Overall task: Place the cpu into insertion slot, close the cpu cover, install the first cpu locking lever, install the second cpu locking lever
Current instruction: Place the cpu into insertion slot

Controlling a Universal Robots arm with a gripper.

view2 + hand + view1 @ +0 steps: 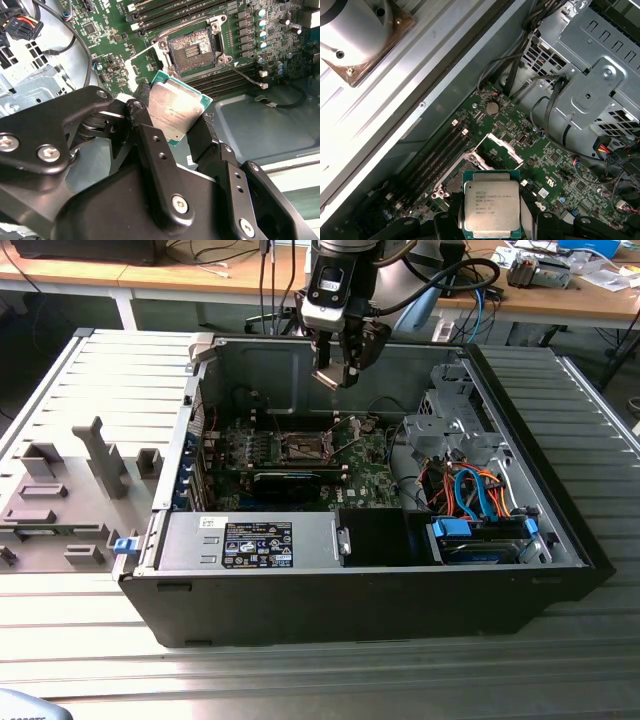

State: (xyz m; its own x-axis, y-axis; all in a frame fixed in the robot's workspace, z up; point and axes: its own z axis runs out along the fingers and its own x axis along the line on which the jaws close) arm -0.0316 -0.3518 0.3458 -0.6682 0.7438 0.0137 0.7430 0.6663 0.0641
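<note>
One cpu (177, 112), one insertion slot (191, 50), apparently one cpu cover (506, 147).

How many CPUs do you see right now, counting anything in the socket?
1. The cpu is held between the gripper's fingers above the motherboard; the insertion slot is bare, its contacts exposed. Parts of the case are hidden from view.

Silver-faced cpu (175, 110) with green rim, tilted, raised clear of the insertion slot (192, 47), slot bare and dark-centred, cpu cover (131, 67) swung open beside it
</note>
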